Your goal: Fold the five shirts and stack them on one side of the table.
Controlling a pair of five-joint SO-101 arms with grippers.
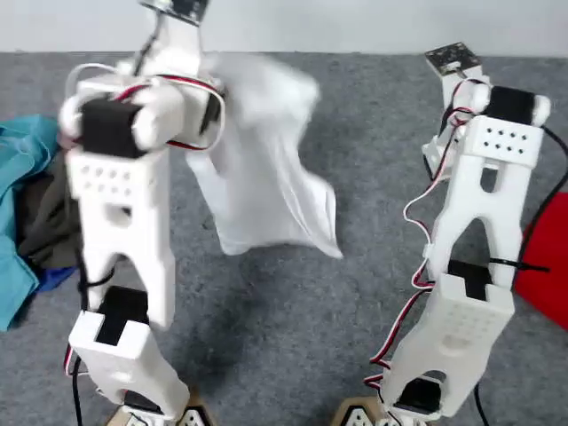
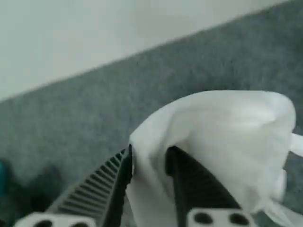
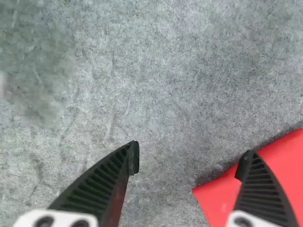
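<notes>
A white shirt (image 1: 266, 169) hangs in the air over the grey carpeted table, held up at the back left by my left gripper (image 2: 149, 158), which is shut on a bunch of its fabric (image 2: 227, 137). A pile of shirts, teal (image 1: 22, 160) and dark ones (image 1: 44, 213), lies at the left edge. A red shirt (image 1: 546, 257) lies at the right edge. My right gripper (image 3: 189, 163) hovers open over the carpet, one finger above the red shirt's edge (image 3: 222, 198).
The grey carpet (image 1: 293, 311) covers the table's middle and front. A pale wall runs along the far side (image 2: 94, 33). Both arm bases stand at the front edge.
</notes>
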